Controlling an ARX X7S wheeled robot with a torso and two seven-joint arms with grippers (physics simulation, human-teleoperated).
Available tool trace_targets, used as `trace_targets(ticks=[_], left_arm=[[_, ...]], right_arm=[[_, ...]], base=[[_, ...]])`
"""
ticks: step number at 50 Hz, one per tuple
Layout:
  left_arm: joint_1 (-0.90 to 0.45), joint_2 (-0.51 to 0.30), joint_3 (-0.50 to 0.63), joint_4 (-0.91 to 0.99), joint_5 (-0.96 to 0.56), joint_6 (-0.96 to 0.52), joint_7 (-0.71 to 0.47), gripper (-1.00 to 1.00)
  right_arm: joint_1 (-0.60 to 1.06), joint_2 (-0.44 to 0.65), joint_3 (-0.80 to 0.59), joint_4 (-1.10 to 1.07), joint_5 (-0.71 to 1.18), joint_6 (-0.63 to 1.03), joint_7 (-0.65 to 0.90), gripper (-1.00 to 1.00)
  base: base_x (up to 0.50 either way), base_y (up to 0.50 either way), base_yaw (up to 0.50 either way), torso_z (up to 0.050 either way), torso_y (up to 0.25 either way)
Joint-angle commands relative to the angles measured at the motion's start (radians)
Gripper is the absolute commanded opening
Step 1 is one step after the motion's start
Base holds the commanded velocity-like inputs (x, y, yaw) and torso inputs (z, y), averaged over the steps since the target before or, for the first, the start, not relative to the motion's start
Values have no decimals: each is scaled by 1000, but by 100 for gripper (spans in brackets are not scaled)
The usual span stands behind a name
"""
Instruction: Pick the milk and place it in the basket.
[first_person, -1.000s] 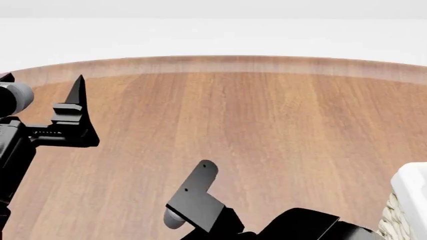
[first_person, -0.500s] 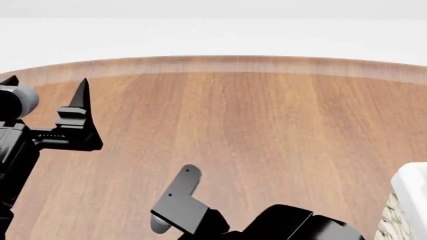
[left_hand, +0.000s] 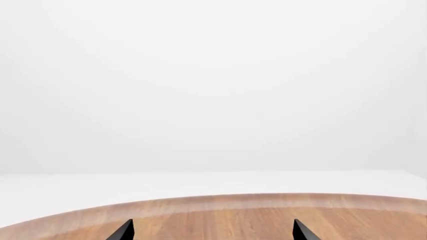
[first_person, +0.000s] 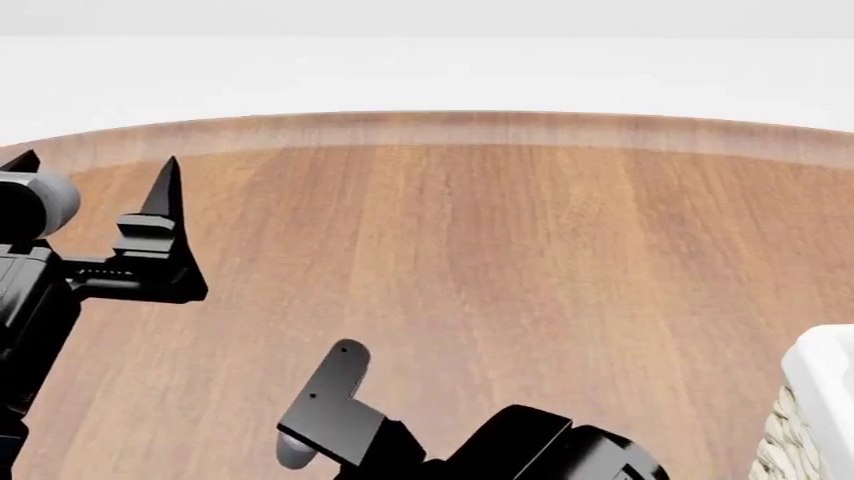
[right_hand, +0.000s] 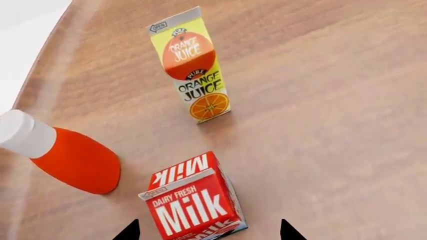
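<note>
The milk (right_hand: 193, 200), a red-topped carton with white "Milk" lettering, stands upright on the wooden table in the right wrist view. My right gripper (right_hand: 208, 232) is open, with one fingertip on each side of the carton and not touching it. In the head view only the right arm (first_person: 534, 450) shows at the bottom edge, and the milk is out of view there. The basket (first_person: 817, 385), with its white cloth rim and wicker wall, shows at the right edge. My left gripper (first_person: 94, 170) is open and empty at the left, above the table; it also shows in the left wrist view (left_hand: 213, 231).
An orange juice carton (right_hand: 193, 65) stands beyond the milk. A red bottle with a white cap (right_hand: 73, 160) stands beside the milk, close to the table's curved edge. The round wooden table's far rim (first_person: 427, 125) runs across the head view.
My right arm has moved left and lower in the head view. The left gripper has shifted slightly to the right.
</note>
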Motion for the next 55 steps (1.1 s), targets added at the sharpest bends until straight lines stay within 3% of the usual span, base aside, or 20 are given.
trace_targets(ticks=[1, 33, 34, 55], left_arm=[[-4, -2, 5, 2, -7, -1, -6, 100], [9, -10, 5, -6, -25, 20, -13, 100], [11, -10, 6, -9, -24, 24, -12, 100], [21, -17, 14, -7, -33, 34, -20, 100]], right_arm=[[5, -57, -60, 108, -34, -76, -56, 100], [-30, -153, -169, 331, -85, -237, -162, 100], [-33, -153, -170, 332, -86, -239, -160, -100], [-37, -158, -143, 354, -82, -250, -113, -100]], base=[[0, 0, 0, 0, 0], [0, 0, 0, 0, 0], [0, 0, 0, 0, 0], [0, 0, 1, 0, 0]])
